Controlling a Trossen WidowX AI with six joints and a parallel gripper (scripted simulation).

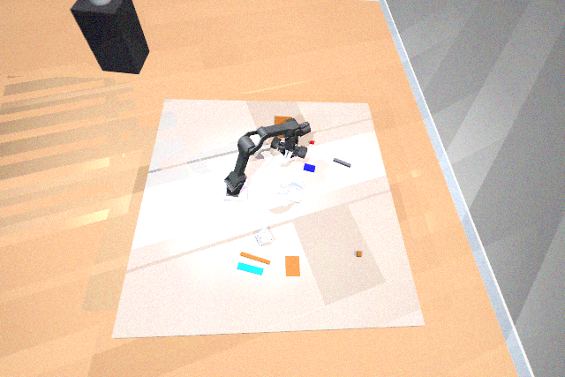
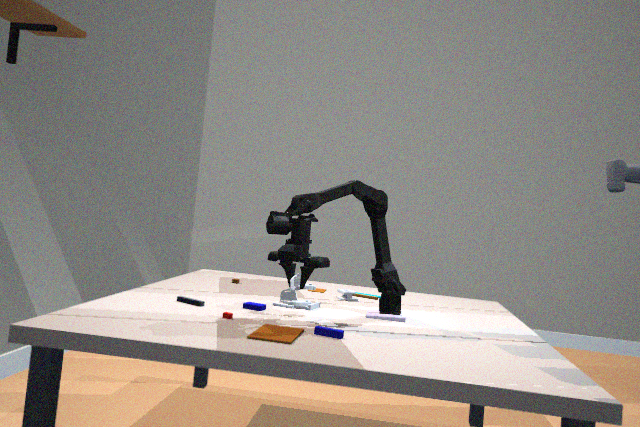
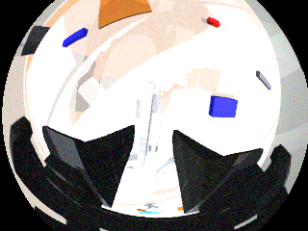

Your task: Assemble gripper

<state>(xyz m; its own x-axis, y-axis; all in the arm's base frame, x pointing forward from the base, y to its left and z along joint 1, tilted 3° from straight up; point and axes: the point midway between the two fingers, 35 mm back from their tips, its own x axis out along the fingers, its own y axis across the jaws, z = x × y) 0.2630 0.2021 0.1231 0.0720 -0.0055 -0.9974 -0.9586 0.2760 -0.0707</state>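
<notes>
White pc | hand part-open, gripping it | red blk: all views; cyan bar: wrist tiny

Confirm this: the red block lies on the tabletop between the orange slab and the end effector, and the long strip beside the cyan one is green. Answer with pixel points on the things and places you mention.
The strip [image 1: 254,258] beside the cyan one [image 1: 250,268] is orange, as the top view shows.

pale table parts washed out, gear teeth too small to tell
</notes>
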